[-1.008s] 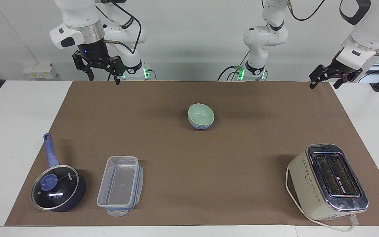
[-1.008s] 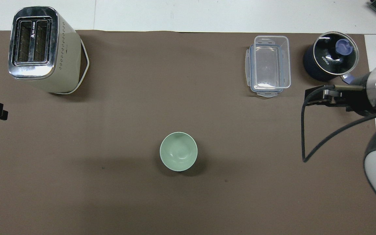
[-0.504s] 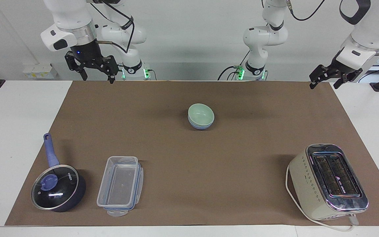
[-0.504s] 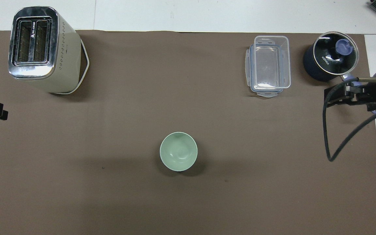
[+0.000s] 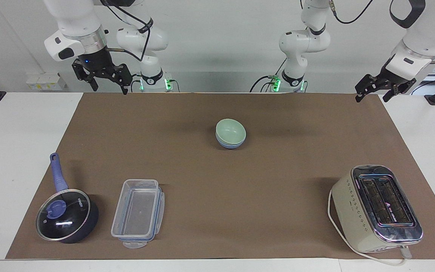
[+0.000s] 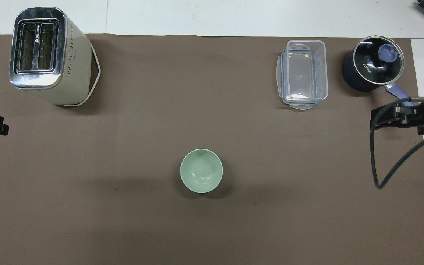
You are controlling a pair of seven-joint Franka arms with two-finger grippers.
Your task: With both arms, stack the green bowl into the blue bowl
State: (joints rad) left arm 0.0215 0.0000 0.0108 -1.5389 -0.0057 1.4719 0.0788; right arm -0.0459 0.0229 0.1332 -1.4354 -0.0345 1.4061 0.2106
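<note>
A brown mat covers a white table before a pale wall.

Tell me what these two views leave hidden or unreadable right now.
- Blue bowl: only a sliver in the facing view, none overhead; green bowl nested inside covers it.
- Left gripper: overhead, cut by the frame edge.
- Saucepan handle: overhead, partly covered by the right gripper.

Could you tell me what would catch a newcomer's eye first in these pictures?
Mid-mat, the green bowl sits nested in the blue bowl. The right gripper and left gripper hang open, empty, over the mat's robot-side corners.
</note>
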